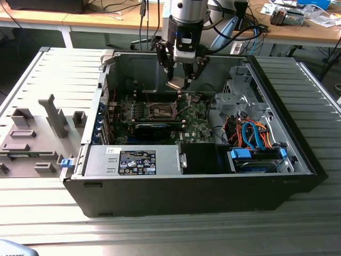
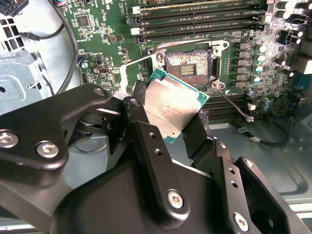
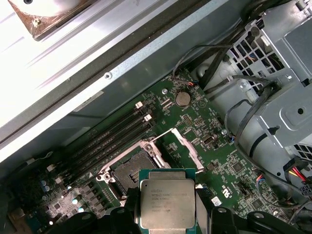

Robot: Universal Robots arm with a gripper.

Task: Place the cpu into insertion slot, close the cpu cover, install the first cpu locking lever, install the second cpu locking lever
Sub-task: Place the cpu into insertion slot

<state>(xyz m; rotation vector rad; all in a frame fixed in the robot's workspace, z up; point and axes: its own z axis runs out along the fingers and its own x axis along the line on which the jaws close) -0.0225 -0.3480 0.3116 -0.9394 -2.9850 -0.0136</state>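
Observation:
The cpu (image 2: 174, 102), a thin pale silver square with a green edge, is gripped by its sides in my gripper (image 2: 168, 114), which is shut on it. It hangs tilted in the air above the motherboard, close beside the insertion slot (image 2: 188, 64) and apart from it. The slot's dark brownish centre lies uncovered. In the first wrist view the cpu (image 3: 167, 202) sits just short of the slot (image 3: 128, 170), and the cpu cover (image 3: 184, 147) stands raised at the slot's edge. A thin wire locking lever (image 2: 235, 104) sticks out loose beside the slot. In the exterior view the gripper (image 1: 179, 81) hovers over the socket (image 1: 160, 111).
The open computer case (image 1: 298, 154) walls in the motherboard. Memory slots (image 2: 195, 12) run beside the socket. A metal drive cage (image 1: 240, 98) with orange and blue cables (image 1: 256, 136) stands at the exterior view's right. A grey labelled box (image 1: 133, 160) lies along the near wall.

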